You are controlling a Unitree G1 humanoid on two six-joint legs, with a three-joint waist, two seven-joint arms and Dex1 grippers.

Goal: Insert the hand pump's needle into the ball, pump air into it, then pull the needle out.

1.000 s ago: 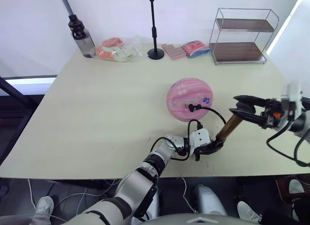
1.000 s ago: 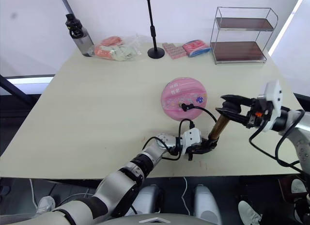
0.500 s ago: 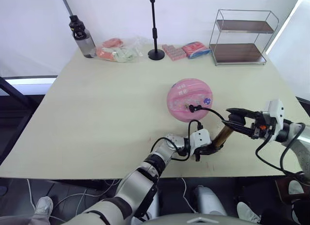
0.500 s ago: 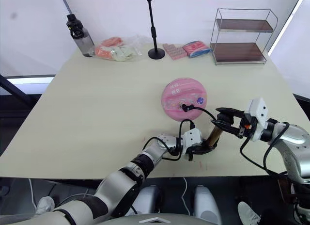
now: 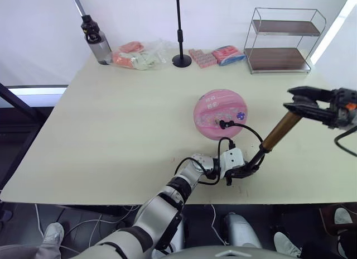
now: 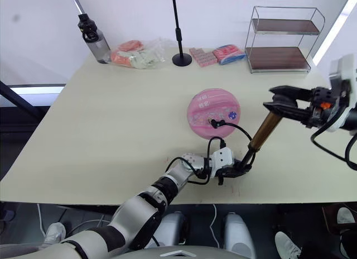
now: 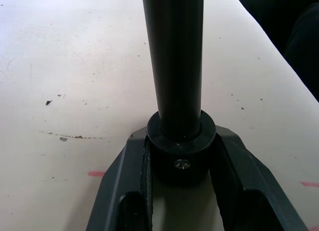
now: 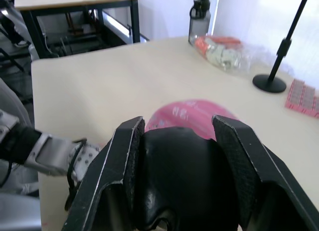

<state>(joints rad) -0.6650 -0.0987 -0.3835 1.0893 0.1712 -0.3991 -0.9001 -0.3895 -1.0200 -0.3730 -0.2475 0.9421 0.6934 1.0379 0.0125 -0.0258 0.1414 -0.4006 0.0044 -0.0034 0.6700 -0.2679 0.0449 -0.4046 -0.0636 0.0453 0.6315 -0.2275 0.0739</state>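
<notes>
A: Status w/ needle?

B: Looks in already. Hose end sits at the near face of the ball [image 5: 219,113], mid-table, right of centre. Thin black hose [image 5: 245,129] loops from there down to the pump foot.

A: And the hand pump [image 5: 268,144]?

B: Near-right of ball, foot near the front table [image 5: 111,130] edge, body tilted up and away to the right. Bronze barrel raised well off the foot, dark rod showing below it, so handle drawn out, by the look.

A: Left gripper [image 7: 180,164]?

B: Closed on the black foot collar, a finger pressed to each side, pinning it to the tabletop.

A: Right gripper [image 8: 179,141]?

B: Up at the far-right end of the pump, fingers closed round the black T-handle [image 8: 182,178], one each side.

A: So how far along?

B: Step 1 judged done; mid-pumping now. Ball seems fairly round, but can't say if full. Left: more strokes perhaps, then needle out.

A: Anything else nearby?

B: Far edge: bottle [image 5: 95,38], black stand [image 5: 180,30], pink packets [image 5: 215,56], wire shelf [image 5: 281,41]. All well apart from the work.
</notes>
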